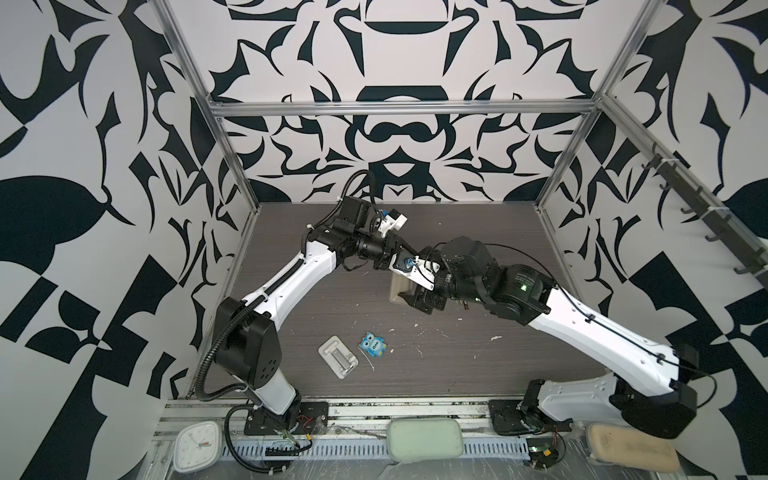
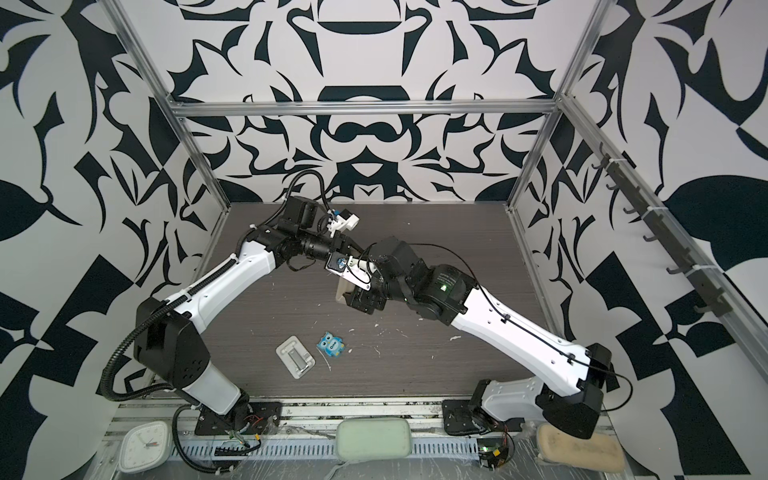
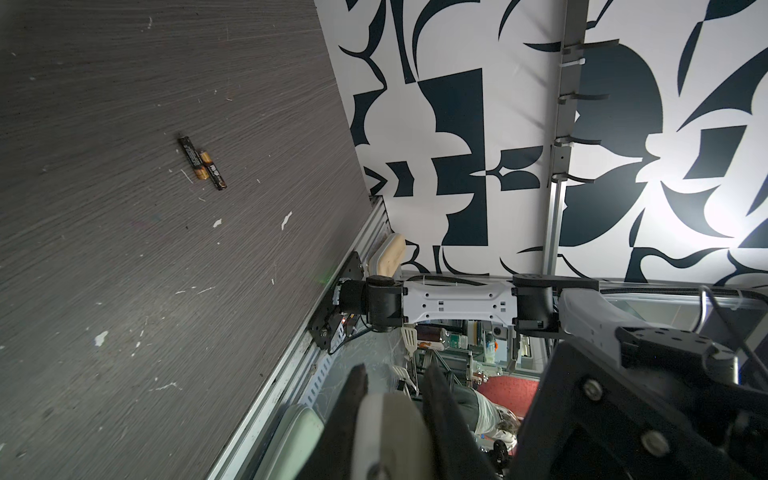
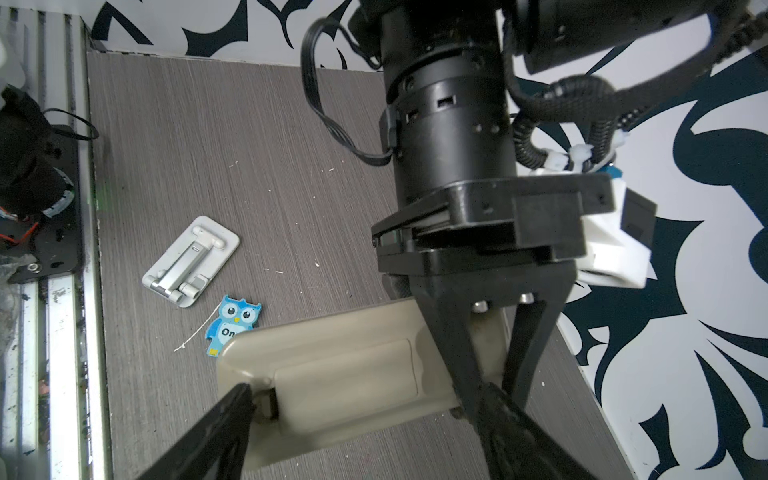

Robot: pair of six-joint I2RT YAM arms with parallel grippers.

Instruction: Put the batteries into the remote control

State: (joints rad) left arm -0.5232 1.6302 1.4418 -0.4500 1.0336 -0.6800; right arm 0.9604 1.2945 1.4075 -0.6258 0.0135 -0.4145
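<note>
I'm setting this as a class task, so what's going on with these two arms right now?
The left hand grips the remote, back facing up, over the table. The right hand is open, with one fingertip at the latch end of the closed battery cover. Both batteries lie loose on the table, not yet loaded.

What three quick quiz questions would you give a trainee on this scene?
1. True or false: the cover is off the back of the remote.
2. Where are the two batteries? A) inside the remote B) lying on the table C) standing upright on the table
3. Which gripper holds the remote?
Key: 1 false, the cover is in place. 2 B. 3 the left gripper.
</note>
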